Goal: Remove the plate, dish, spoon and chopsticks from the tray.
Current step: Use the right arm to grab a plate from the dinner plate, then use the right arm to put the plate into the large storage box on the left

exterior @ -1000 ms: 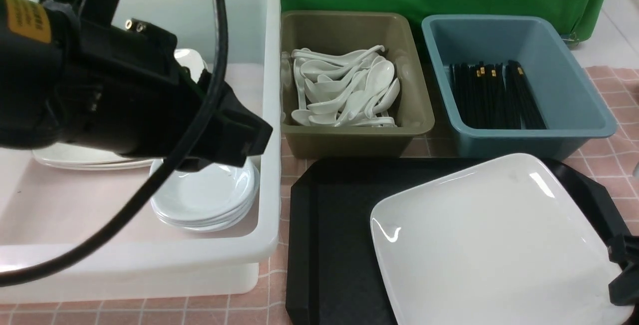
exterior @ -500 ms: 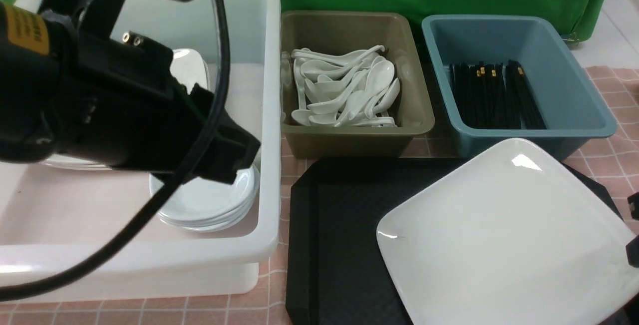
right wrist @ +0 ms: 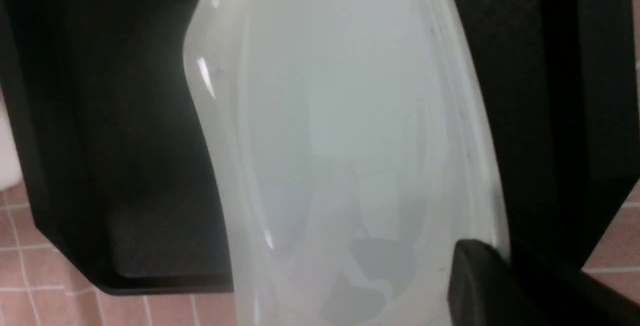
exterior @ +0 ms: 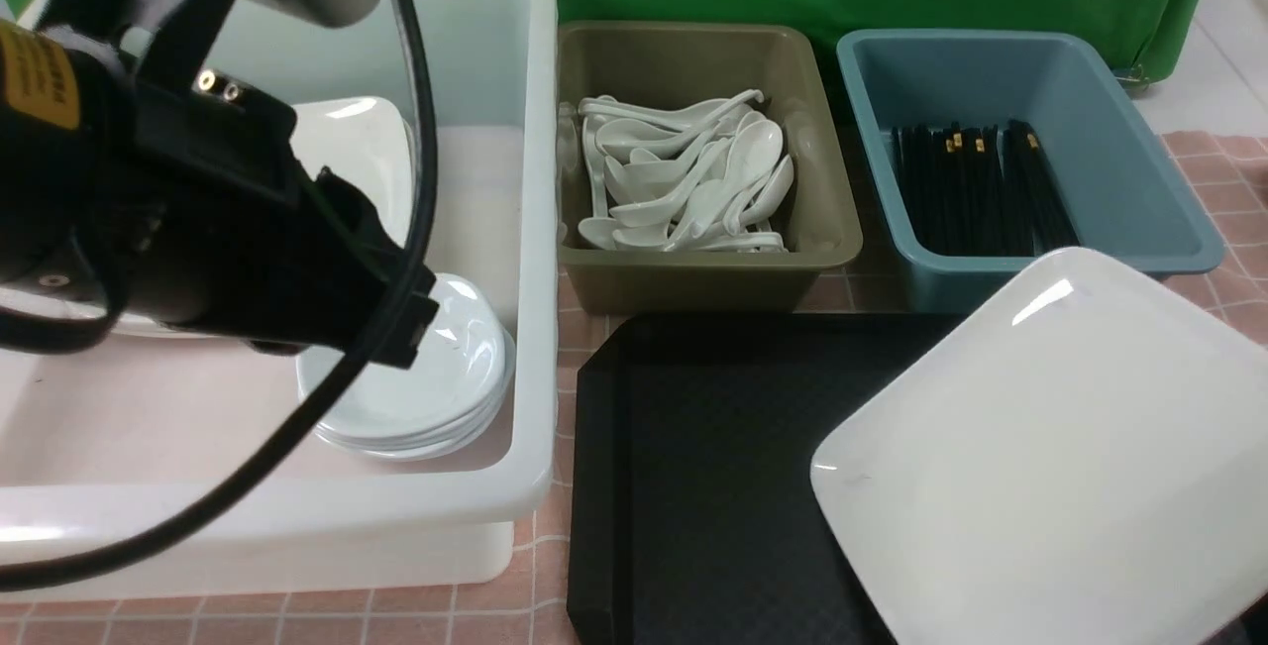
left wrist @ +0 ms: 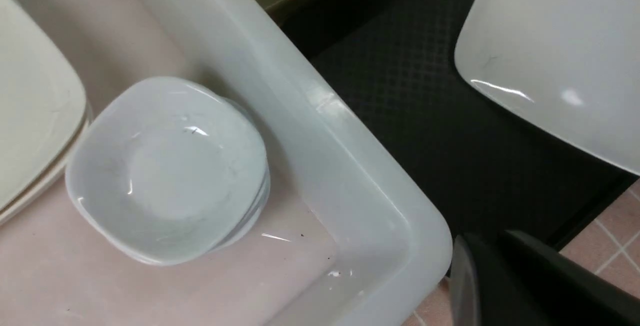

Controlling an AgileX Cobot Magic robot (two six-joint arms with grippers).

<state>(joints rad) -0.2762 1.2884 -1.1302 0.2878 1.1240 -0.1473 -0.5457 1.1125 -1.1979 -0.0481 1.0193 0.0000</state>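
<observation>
The plate (exterior: 1050, 447) is pinched at its edge by the right claw (right wrist: 492, 266), spread out to that claw's left over the tray (exterior: 693, 486). The left claw (left wrist: 495, 271) is closed, empty.

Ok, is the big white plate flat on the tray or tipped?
Tipped up: the large glossy white plate covers the near rim of the blue plastic tub, raised over the black textured tray.

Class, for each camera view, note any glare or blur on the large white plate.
Front view: sharp, with a small glare patch near the far corner of the plate. Left wrist view: a glare streak along its rim. Right wrist view: plate very close, soft and washed out.
</observation>
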